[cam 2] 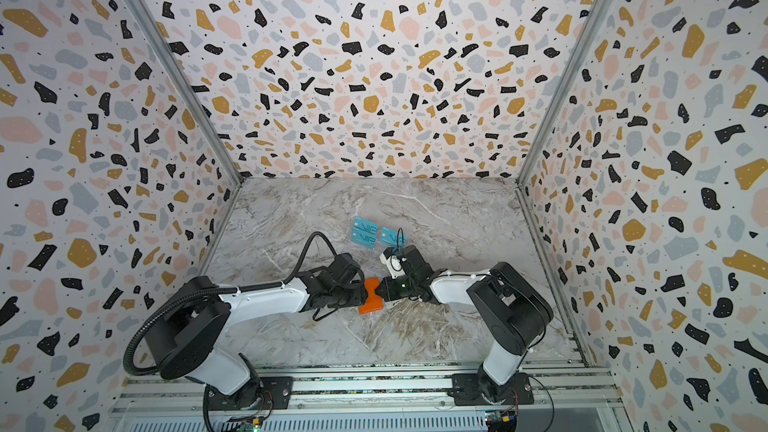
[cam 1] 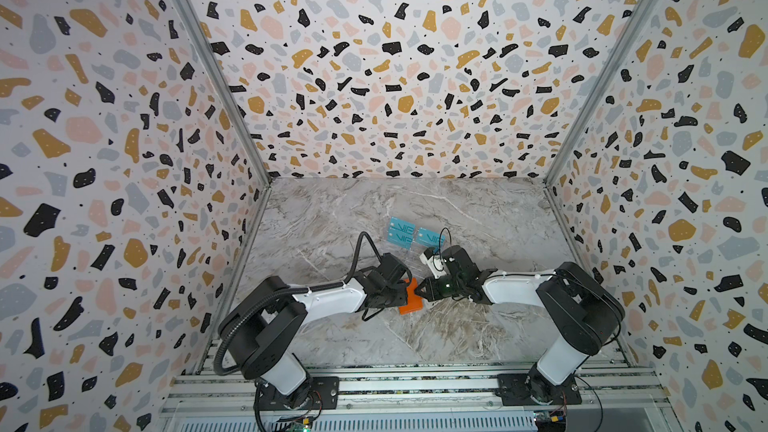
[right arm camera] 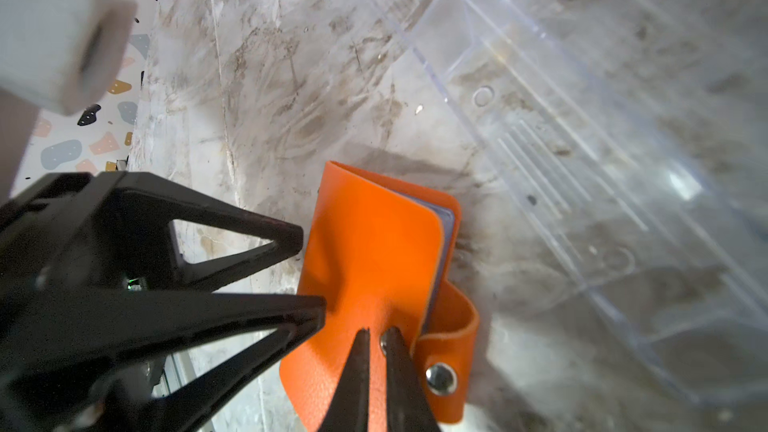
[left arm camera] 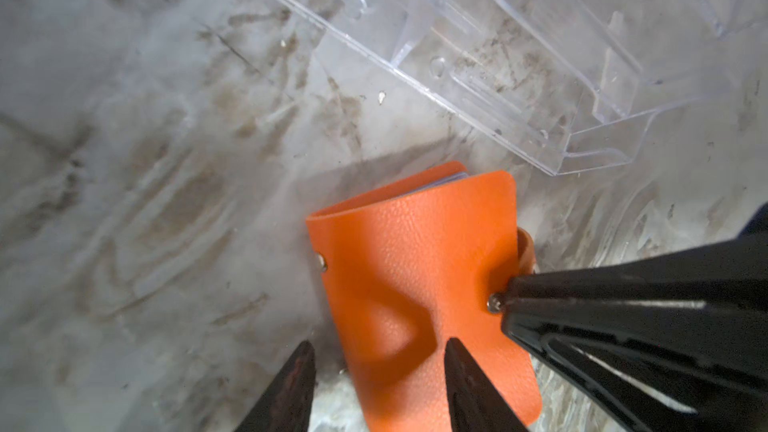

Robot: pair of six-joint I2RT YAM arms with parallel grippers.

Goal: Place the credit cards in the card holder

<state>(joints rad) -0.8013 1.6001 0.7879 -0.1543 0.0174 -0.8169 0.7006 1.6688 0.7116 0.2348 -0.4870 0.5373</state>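
The card holder (cam 1: 409, 300) lies on the surface (cam 1: 374, 338) at 6 o'clock from the credit cards (cam 1: 401, 231); with the right hand (right arm camera: 378, 330) pinched shut on its cover, the left hand (left arm camera: 379, 342), jaws apart astride its edge, should pin it before any lifting.

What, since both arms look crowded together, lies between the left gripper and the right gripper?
The orange card holder: both top views show it between the left gripper and the right gripper, whose tips meet it from opposite sides.
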